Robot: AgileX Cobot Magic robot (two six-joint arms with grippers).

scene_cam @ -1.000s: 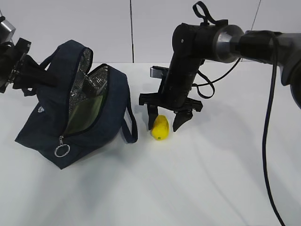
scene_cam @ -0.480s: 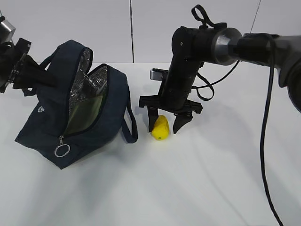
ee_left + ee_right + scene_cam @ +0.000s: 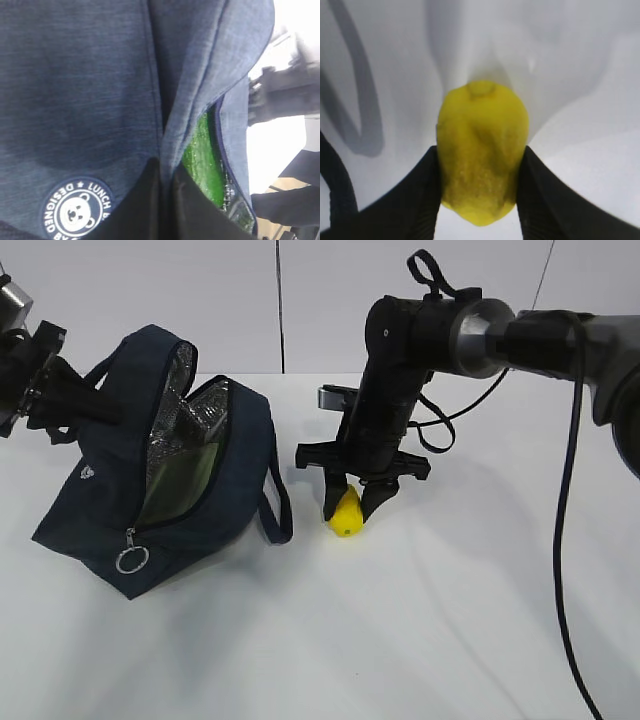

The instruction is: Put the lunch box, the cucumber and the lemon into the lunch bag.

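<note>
The yellow lemon (image 3: 345, 521) lies on the white table, to the right of the lunch bag (image 3: 240, 475). My right gripper (image 3: 350, 508) points down over the lemon (image 3: 482, 120), and both fingers (image 3: 420, 200) press its sides. The navy lunch bag leans open, showing its silver lining. Inside its mouth is a flat olive-green surface (image 3: 185, 478) that looks like the lunch box lid. A green strip in the opening looks like the cucumber (image 3: 202, 160). My left gripper (image 3: 45, 390) is shut on a fold of the bag's fabric (image 3: 165, 167) and holds that side up.
The bag's zipper ring pull (image 3: 132, 560) hangs at its near corner, and one loop handle (image 3: 278, 502) lies on the table toward the lemon. The right arm's cable (image 3: 570, 540) trails down the right side. A white wall stands behind the table.
The right gripper's fingers have closed from a wide straddle onto the lemon's sides. The bag and the left gripper have not moved.
</note>
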